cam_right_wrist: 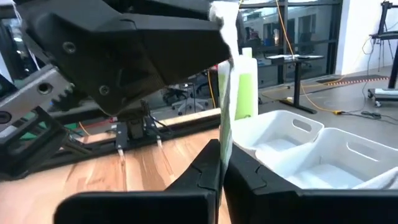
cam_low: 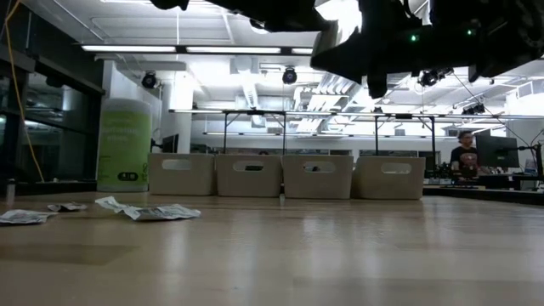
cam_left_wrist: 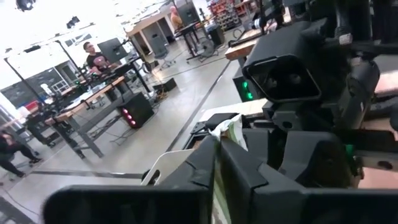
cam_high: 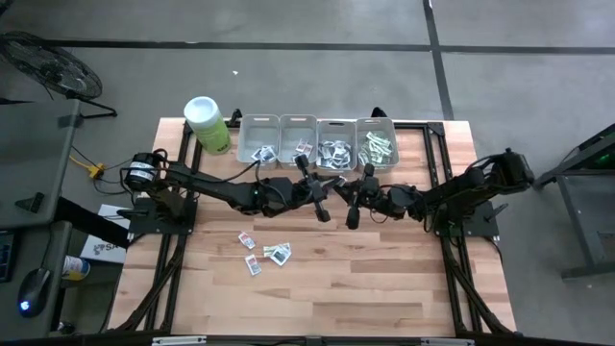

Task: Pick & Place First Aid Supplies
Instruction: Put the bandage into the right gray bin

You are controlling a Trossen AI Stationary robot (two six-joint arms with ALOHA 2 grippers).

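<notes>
Above the table [cam_high: 384,279], left gripper [cam_high: 324,213] and right gripper [cam_high: 352,217] both clamp one green-and-white strip packet [cam_right_wrist: 225,118] between them, near the bins [cam_high: 317,140]

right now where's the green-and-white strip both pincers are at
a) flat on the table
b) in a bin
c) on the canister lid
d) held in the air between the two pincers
d: both wrist views show the strip standing on edge, clamped between the right pincer fingers with the left pincer shut on it too, above the table.
</notes>
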